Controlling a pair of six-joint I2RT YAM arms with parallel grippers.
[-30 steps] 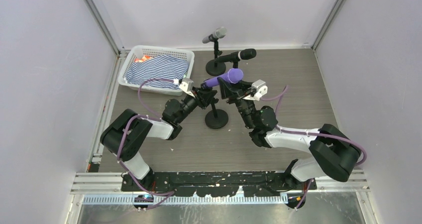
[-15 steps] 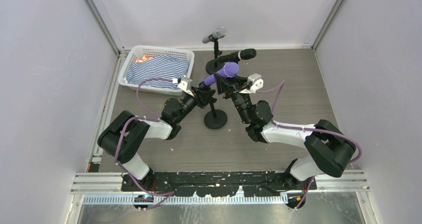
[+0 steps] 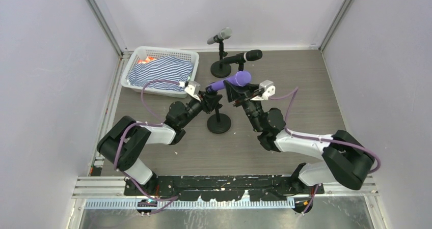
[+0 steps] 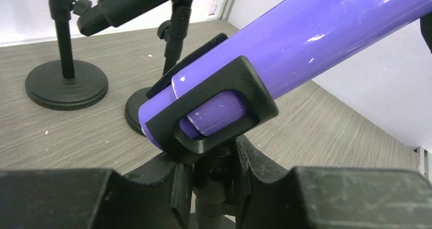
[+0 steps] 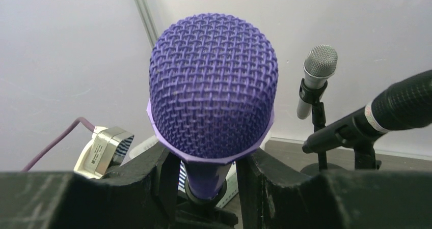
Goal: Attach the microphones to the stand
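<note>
Tail of the purple microphone (image 4: 326, 30) sits in the clip (image 4: 257, 91) of the stand (image 3: 219, 123) — left gripper (image 4: 214, 163) clamped on the stand just beneath, right gripper (image 5: 206, 168) clenched on the mic's handle — and a loose seat could let the head-heavy body slide out on release.

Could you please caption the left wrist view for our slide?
Left gripper clamps the stand stem as the purple microphone sits in its clip.

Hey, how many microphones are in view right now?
3. A silver-headed microphone farthest back, a black microphone just nearer and to its right, and a purple microphone clipped into the near stand. The striped cloth in the basket could hide more.
</note>
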